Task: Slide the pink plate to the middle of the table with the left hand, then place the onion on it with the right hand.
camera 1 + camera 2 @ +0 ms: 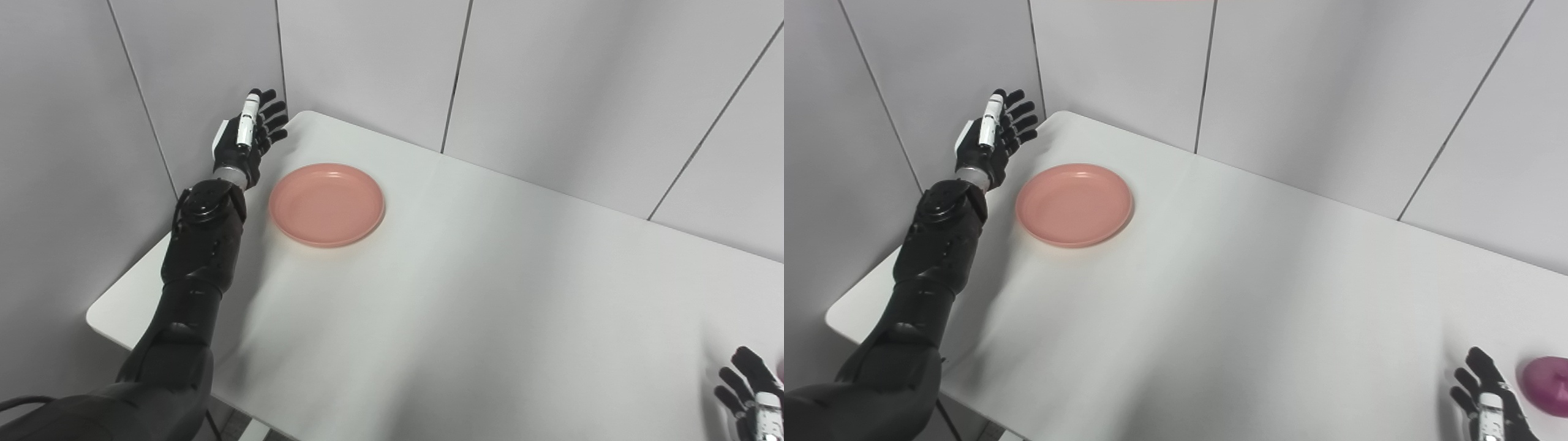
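I had the left hand [248, 138] raised near the table's [1225, 294] far left corner, fingers spread and holding nothing. It stood just beside the plate's [327, 204] left rim, and it did not touch the rim. The plate lay flat and bare on the left part of the table, well short of the middle. My right hand [1488, 398] sat at the bottom right edge of both views, only partly in frame, its fingers apart and empty. The onion [1546, 378], a purple lump, rested on the table just right of that hand, apart from it; it showed in the right eye view, cut off by the frame edge, and as a thin sliver in the left.
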Robot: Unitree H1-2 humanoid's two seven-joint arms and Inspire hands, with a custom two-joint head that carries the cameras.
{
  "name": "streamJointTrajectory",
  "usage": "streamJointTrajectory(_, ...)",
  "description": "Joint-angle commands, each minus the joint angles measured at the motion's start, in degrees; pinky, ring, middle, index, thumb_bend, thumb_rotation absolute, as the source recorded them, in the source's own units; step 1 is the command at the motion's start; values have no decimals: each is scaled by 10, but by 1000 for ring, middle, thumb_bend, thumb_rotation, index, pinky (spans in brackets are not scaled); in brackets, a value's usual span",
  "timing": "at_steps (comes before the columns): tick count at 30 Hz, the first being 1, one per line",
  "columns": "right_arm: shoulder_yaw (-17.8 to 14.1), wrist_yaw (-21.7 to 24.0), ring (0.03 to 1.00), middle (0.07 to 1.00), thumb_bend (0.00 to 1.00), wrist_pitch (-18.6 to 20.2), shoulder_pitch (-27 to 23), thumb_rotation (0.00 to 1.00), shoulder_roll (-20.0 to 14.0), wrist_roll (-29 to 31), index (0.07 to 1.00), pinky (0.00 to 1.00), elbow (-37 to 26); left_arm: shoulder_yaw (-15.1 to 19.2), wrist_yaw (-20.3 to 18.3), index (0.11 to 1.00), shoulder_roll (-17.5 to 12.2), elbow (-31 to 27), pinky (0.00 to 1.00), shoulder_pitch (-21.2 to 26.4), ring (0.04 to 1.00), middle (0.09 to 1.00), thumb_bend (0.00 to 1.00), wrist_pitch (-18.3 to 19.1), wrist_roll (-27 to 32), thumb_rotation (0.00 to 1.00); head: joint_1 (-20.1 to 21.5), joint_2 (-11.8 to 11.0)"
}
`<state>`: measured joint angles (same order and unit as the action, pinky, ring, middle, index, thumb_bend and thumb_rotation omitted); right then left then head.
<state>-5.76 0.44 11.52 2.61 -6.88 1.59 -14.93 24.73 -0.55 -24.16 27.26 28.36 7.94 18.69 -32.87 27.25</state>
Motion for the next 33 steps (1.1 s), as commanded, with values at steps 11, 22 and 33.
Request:
streamJointTrajectory(11, -5, 1, 817, 848, 399, -16, -10, 863, -6, 1, 809, 697, -10, 13, -4, 852, -30, 16, 871, 31, 875, 869, 318, -19, 9, 1000, 0, 1)
streamJointTrajectory(22, -7, 2, 798, 828, 484, -19, -10, 831, -7, 5, 785, 643, -8, 16, -35, 810, -37, 57, 829, 25, 838, 832, 266, -46, 23, 1000, 1, 1)
streamJointTrajectory(33, -5, 3, 772, 816, 466, -14, -10, 822, -8, 4, 773, 545, -14, 13, -42, 802, -31, 78, 827, 25, 833, 826, 286, -55, 27, 1000, 3, 3)
